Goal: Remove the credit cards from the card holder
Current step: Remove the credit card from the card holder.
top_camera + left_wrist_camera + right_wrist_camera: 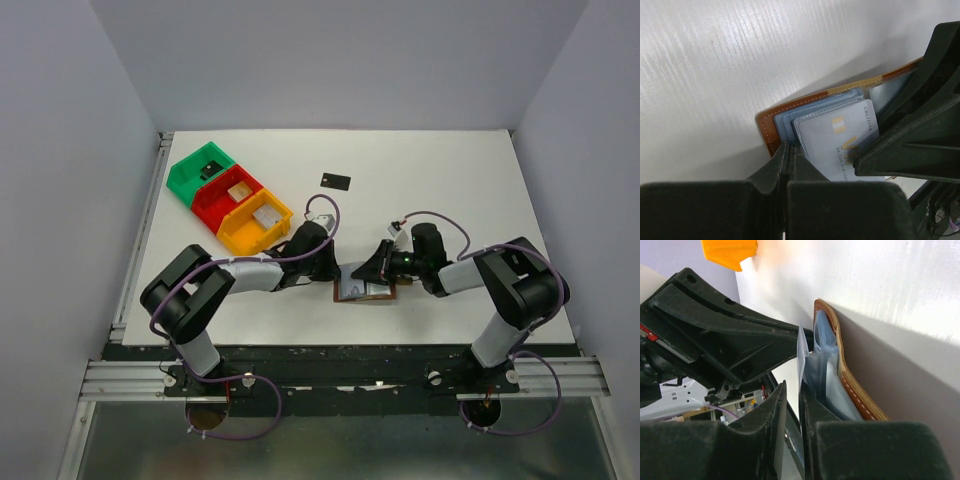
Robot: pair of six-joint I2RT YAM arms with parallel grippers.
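The card holder [365, 293], brown leather with grey-blue pockets, lies open near the table's front edge between both grippers. My left gripper [786, 150] is shut. Its tips pinch the edge of the card holder's [769, 125] inner pocket. A pale silver-blue credit card [835, 140] sticks partly out of a pocket. My right gripper [792, 390] straddles that card's [801, 350] thin edge. A narrow gap still shows between its jaws, and the card rests against one finger. A black credit card [335, 181] lies loose on the table farther back.
Green [203, 170], red [225, 195] and yellow [255, 220] bins stand in a diagonal row at the back left, close behind the left arm. Small white pieces lie in the red and yellow ones. White walls enclose the table.
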